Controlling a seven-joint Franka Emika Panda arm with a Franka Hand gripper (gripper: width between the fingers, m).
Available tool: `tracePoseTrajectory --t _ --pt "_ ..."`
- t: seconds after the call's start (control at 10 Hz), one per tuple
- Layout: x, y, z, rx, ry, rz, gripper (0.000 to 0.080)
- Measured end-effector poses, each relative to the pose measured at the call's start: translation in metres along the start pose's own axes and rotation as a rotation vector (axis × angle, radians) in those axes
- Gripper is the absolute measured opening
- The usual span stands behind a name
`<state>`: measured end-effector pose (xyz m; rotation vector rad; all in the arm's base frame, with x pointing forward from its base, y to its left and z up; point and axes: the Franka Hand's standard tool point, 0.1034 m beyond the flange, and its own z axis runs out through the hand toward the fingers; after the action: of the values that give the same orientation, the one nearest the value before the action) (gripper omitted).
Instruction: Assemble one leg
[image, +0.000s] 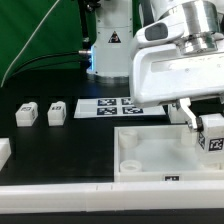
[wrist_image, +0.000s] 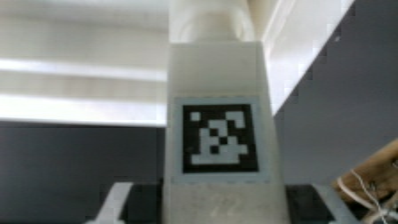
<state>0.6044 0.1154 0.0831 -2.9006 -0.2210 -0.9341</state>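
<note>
My gripper (image: 203, 124) is shut on a leg (image: 212, 136), a chunky white block with a black-and-white tag. It holds the leg over the far right part of the large white panel (image: 145, 160). I cannot tell whether the leg touches the panel. In the wrist view the leg (wrist_image: 221, 110) fills the middle, tag facing the camera, with the gripper (wrist_image: 222, 203) clamped on its near end and a finger showing on each side of it. Two more legs (image: 27, 113) (image: 57, 112) lie side by side on the black table at the exterior view's left.
The marker board (image: 108, 106) lies flat behind the panel. A white part (image: 3, 152) sticks in at the exterior view's left edge. A white rail (image: 60, 198) runs along the table's front. A lit white device (image: 108, 50) stands at the back.
</note>
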Motion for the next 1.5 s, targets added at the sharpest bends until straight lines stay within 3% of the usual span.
tracePoseTrajectory --t 0.4,0.6,0.7,0.8,1.1,1.5 --pt "-0.002 0.002 -0.001 0.002 -0.025 0.0 0.0294" --pt "-0.005 0.003 0.0 0.004 -0.046 0.001 0.0539" --pt "-0.005 0.003 0.0 0.004 -0.048 0.0 0.0539" --pt "-0.006 0.004 0.0 0.004 -0.05 -0.001 0.0627" --pt "-0.002 0.008 -0.005 0.004 -0.067 -0.005 0.0649" --pt "0.023 0.019 -0.04 0.015 -0.152 0.004 0.0649"
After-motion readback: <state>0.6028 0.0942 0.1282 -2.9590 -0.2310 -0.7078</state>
